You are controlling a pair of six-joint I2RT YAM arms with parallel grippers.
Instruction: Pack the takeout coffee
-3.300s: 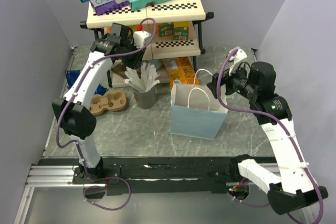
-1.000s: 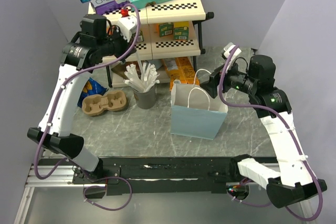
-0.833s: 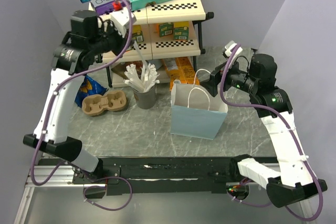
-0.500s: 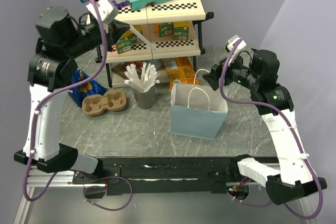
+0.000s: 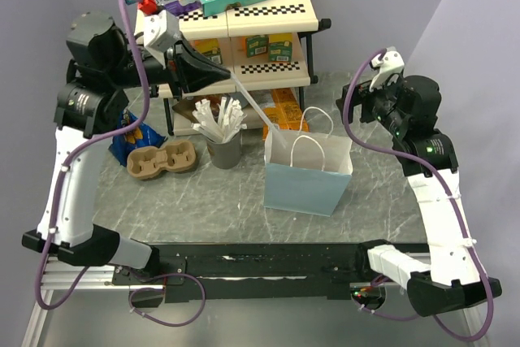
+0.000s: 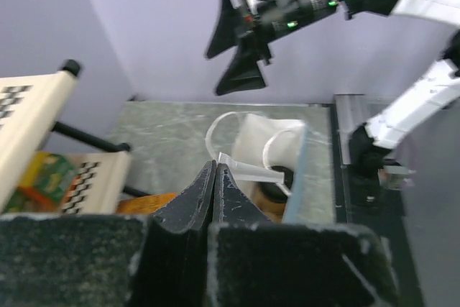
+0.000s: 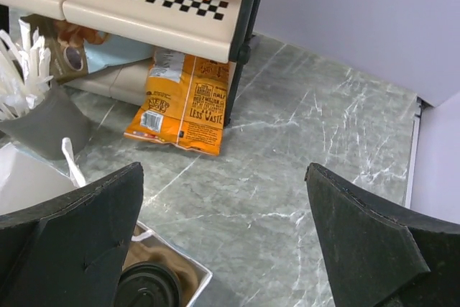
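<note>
The takeout coffee (image 7: 147, 289) stands inside the pale blue paper bag (image 5: 305, 184). Only its black lid and a bit of tan wall show in the wrist views; in the left wrist view the takeout coffee (image 6: 275, 190) sits below the bag's white handles. My left gripper (image 5: 230, 77) (image 6: 215, 164) is raised left of the bag and shut on a long white wrapped stick (image 5: 260, 107) (image 6: 251, 172). The stick slants down to the bag's open top. My right gripper (image 5: 355, 101) (image 7: 223, 170) hangs wide open, to the right of the bag and behind it, holding nothing.
A cream shelf rack (image 5: 268, 18) with boxes and cartons stands at the back. A grey cup of white sticks (image 5: 223, 150) and a brown pulp cup carrier (image 5: 158, 160) sit left of the bag. An orange snack pouch (image 7: 187, 102) lies under the rack, and a blue packet (image 5: 130, 137) at the far left.
My left arm swung up and rightward from the grey cup with the white stick, bringing its far end over the bag. My right gripper drew back to the right, away from the bag.
</note>
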